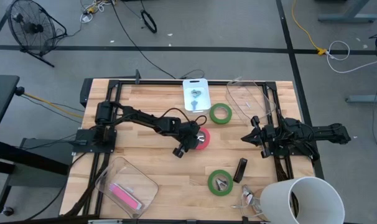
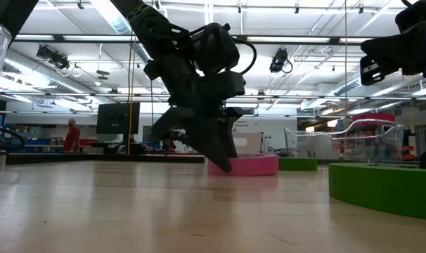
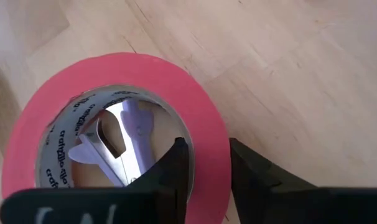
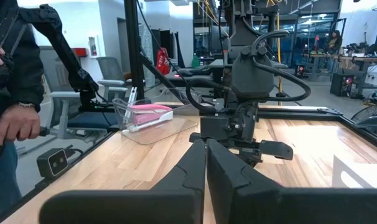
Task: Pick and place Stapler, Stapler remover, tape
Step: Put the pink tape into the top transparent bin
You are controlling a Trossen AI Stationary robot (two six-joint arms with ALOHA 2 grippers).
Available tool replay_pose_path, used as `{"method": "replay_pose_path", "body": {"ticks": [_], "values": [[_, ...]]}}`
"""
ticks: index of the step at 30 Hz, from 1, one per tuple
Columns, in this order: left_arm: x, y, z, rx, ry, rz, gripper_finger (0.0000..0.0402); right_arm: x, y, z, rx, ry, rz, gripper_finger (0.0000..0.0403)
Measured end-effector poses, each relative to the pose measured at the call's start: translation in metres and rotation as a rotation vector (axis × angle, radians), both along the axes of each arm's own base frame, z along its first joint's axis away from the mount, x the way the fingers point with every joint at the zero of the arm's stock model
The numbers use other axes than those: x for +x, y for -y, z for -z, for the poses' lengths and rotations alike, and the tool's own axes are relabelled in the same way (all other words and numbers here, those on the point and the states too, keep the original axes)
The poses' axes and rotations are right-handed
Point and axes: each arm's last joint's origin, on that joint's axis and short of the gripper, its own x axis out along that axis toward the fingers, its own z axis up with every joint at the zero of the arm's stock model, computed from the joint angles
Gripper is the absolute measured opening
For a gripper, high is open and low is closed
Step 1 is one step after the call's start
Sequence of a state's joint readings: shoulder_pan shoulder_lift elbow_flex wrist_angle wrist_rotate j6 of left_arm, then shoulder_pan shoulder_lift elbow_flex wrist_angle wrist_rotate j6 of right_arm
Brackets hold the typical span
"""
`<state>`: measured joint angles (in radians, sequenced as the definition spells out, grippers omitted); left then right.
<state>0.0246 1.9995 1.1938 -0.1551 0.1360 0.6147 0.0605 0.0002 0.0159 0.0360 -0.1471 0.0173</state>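
red tape [image 3: 207,112]: lower rim cut off by picture edge, near wall behind left gripper [image 3: 208,163] | remover [image 3: 117,146] inside: lower part hidden | white cup [image 1: 303,200]: cut off at edge | green tape [image 2: 383,186]: cut off at right edge

A wooden table [image 1: 145,162] carries two clear plastic trays [image 1: 126,186] — one near the front left corner, one at the back right — beside a big white cup [image 1: 307,200], with a floor fan [image 1: 30,25] beyond.

Bright overhead strip lights — soft shadows, blurred foreground.
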Motion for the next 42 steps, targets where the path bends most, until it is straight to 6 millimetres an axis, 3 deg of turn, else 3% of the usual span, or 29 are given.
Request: {"method": "replay_pose_path", "body": {"ticks": [23,32,42], "values": [[0.000,0.002,-0.006,0.043,0.023,-0.010,0.0092,0.000,0.000,0.000,0.000,0.000,0.000,0.0020],[-0.005,0.001,-0.040,0.057,0.103,-0.037,0.0096,0.000,0.000,0.000,0.000,0.000,0.000,0.0020],[-0.024,-0.001,-0.109,0.032,0.291,-0.081,0.0097,0.000,0.000,0.000,0.000,0.000,0.000,0.0020]]}}
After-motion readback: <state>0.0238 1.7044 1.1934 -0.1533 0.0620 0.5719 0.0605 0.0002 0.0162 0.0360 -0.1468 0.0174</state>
